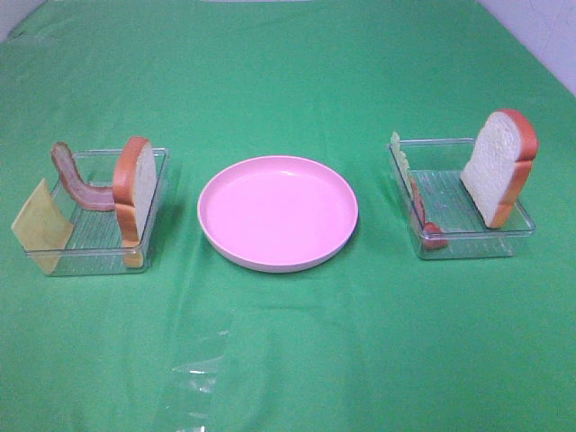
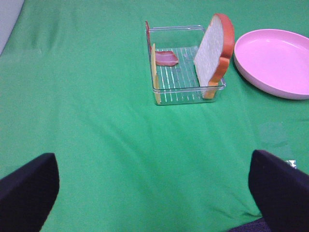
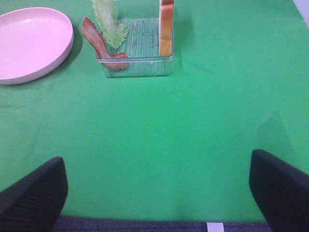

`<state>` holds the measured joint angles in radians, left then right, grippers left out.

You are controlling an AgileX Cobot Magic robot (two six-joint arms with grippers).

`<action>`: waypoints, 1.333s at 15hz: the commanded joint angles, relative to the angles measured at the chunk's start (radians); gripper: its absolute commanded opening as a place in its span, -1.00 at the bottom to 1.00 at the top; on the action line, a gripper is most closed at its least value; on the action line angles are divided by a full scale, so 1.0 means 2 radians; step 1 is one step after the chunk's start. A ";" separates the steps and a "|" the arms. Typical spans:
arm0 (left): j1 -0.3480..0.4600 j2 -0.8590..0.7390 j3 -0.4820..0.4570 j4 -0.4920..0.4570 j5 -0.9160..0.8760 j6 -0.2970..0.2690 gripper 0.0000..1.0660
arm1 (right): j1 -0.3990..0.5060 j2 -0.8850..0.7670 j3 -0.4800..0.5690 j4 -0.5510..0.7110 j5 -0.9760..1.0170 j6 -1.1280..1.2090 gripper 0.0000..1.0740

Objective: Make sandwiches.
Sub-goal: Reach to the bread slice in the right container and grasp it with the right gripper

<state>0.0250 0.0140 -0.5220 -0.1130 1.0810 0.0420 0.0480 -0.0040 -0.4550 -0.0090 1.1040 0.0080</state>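
Observation:
No sandwich is stacked; the parts stand in two clear trays. The left tray [image 1: 90,264] holds a yellow cheese square [image 1: 40,229], a bacon strip [image 1: 76,180] and an upright bread slice [image 1: 135,189]. The right tray [image 1: 468,247] holds lettuce [image 1: 396,148], a bacon strip [image 1: 423,216] and a leaning bread slice [image 1: 499,166]. My left gripper [image 2: 154,193] is open and empty, well short of its tray [image 2: 188,94] and bread [image 2: 215,48]. My right gripper [image 3: 157,193] is open and empty, well short of its tray [image 3: 140,67], lettuce [image 3: 110,21] and bread [image 3: 166,26].
A round pink plate [image 1: 277,211] lies empty between the two trays on the green cloth [image 1: 288,360]. It shows in the left wrist view [image 2: 275,60] and the right wrist view [image 3: 31,43]. Neither arm shows in the exterior high view.

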 commanded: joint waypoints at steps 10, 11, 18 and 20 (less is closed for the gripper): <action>-0.003 0.000 0.003 -0.001 -0.002 -0.003 0.88 | 0.000 0.047 -0.017 -0.001 -0.039 -0.004 0.83; -0.003 0.000 0.003 -0.001 -0.002 -0.003 0.88 | 0.000 0.086 -0.023 -0.001 -0.060 -0.004 0.83; -0.003 0.000 0.003 -0.001 -0.002 -0.003 0.88 | 0.000 0.510 -0.198 0.001 -0.181 -0.027 0.83; -0.003 0.000 0.003 -0.001 -0.002 -0.003 0.88 | 0.000 0.599 -0.269 0.001 -0.177 -0.030 0.83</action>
<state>0.0250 0.0140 -0.5220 -0.1130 1.0810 0.0420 0.0480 1.1750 -0.9690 -0.0090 0.7580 -0.0380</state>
